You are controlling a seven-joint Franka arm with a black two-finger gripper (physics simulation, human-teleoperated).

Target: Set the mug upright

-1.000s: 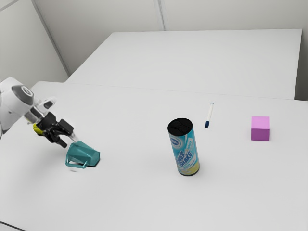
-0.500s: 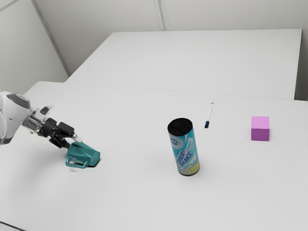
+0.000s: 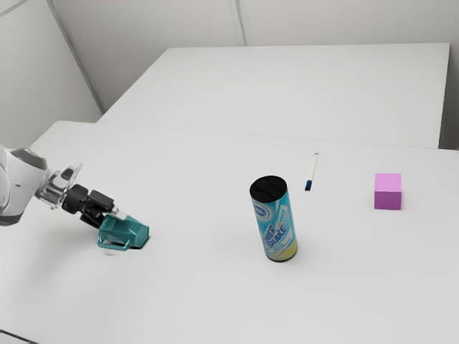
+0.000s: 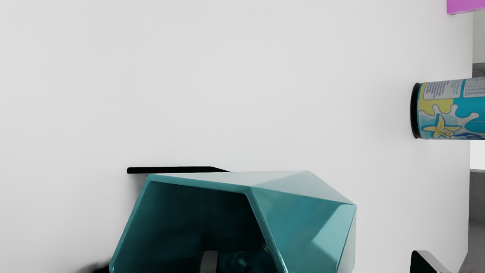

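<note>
The teal mug (image 3: 123, 233) lies on its side on the white table (image 3: 215, 301), right at the jaws, its mouth facing them and its faceted body reaching away from them. Its handle is on the side nearer the exterior camera. The jaws of the black gripper (image 3: 109, 217) stand apart, with the mug's wall in the gap between them: in the wrist view one fingertip (image 4: 209, 262) shows against the dark hollow of the mouth, and the other fingertip (image 4: 418, 263) is outside the mug, with white table showing between it and the wall. Whether the first tip is inside the mouth or just in front of it, I cannot tell. The mug is not clamped. Behind the jaws, the white arm (image 3: 21, 186) comes in from the exterior view's left. Out in front of the jaws, well apart from them and past the mug, a blue can with a black lid (image 3: 276, 222) stands upright. Farther from the jaws than the can, and toward the far side of the table, a slim white marker with a dark blue end (image 3: 312, 174) lies flat. Farthest from the jaws, beyond the marker toward the exterior view's right, sits a pink-purple cube (image 3: 388, 190).
</note>
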